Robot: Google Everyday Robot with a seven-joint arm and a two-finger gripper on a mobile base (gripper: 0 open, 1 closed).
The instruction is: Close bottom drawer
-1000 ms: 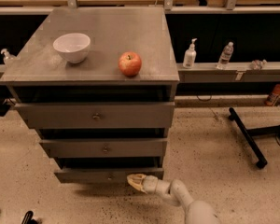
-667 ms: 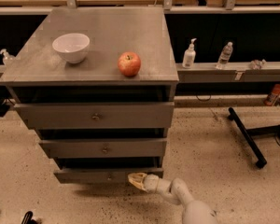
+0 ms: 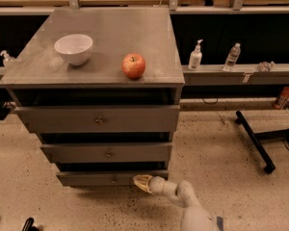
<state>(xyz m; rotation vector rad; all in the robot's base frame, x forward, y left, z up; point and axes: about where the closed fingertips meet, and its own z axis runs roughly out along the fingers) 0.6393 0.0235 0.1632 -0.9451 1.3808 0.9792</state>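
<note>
The bottom drawer [image 3: 98, 178] is the slimmest grey front at the foot of the cabinet, with a small knob [image 3: 114, 179] at its centre. It stands out a little from the cabinet body. My gripper [image 3: 140, 182] comes in from the lower right on a white arm and its tip rests against the right part of the drawer front, just right of the knob.
The mid drawer [image 3: 106, 152] and top drawer [image 3: 98, 119] sit above. A white bowl [image 3: 73, 48] and a red apple [image 3: 134, 65] stand on the cabinet top. Bottles [image 3: 195, 57] line a ledge at right. A black stand leg [image 3: 254, 141] lies on the floor.
My gripper has stayed against the bottom drawer front, shifting slightly forward and to the right. The drawer looks much the same.
</note>
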